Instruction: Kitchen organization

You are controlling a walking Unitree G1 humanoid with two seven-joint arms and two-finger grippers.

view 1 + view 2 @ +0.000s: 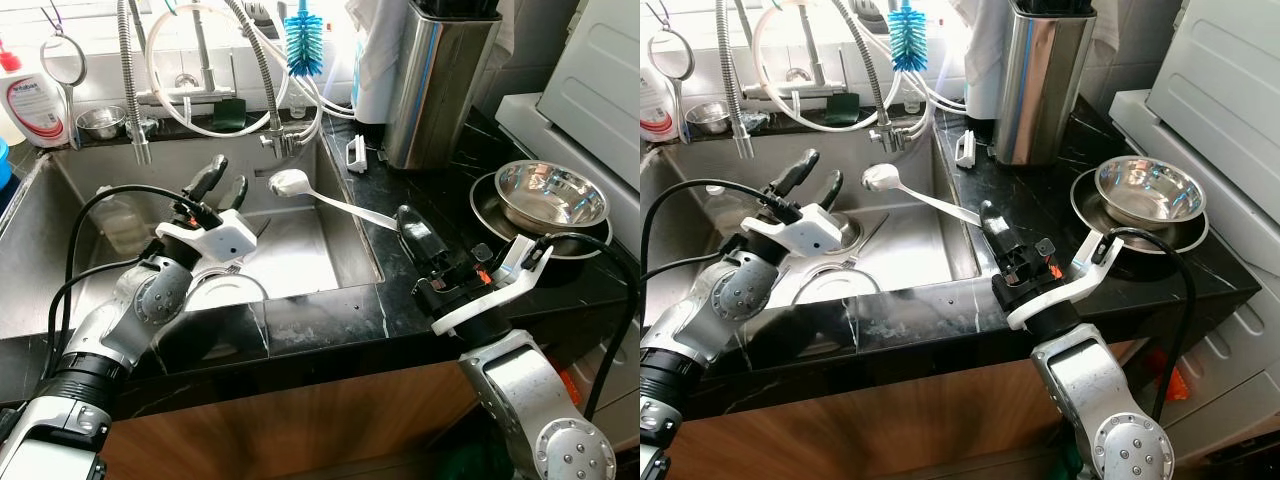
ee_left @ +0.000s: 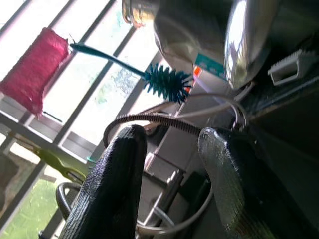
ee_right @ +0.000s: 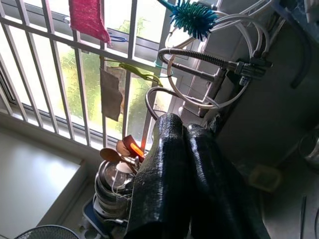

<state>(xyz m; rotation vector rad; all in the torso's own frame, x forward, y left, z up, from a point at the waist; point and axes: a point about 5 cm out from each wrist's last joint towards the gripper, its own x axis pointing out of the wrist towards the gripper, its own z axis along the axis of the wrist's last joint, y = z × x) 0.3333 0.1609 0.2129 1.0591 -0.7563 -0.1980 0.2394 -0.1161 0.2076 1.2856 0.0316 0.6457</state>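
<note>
A white long-handled spoon (image 1: 290,182) hangs over the right part of the steel sink (image 1: 300,255), its handle running out across the black counter. My right gripper (image 1: 405,215) is shut on the end of that handle, just inside the counter's edge; in the right wrist view the gripper (image 3: 182,124) has its fingers pressed together. My left gripper (image 1: 228,173) is open above the middle of the sink, nothing between its fingers (image 2: 124,164). A white plate (image 1: 225,290) lies in the sink under the left wrist.
Stacked steel bowls (image 1: 550,195) sit on the counter at the right, before a white appliance (image 1: 600,70). A tall steel canister (image 1: 440,80), a blue bottle brush (image 1: 302,45) and faucet hoses (image 1: 270,90) stand behind the sink. A detergent bottle (image 1: 35,105) is far left.
</note>
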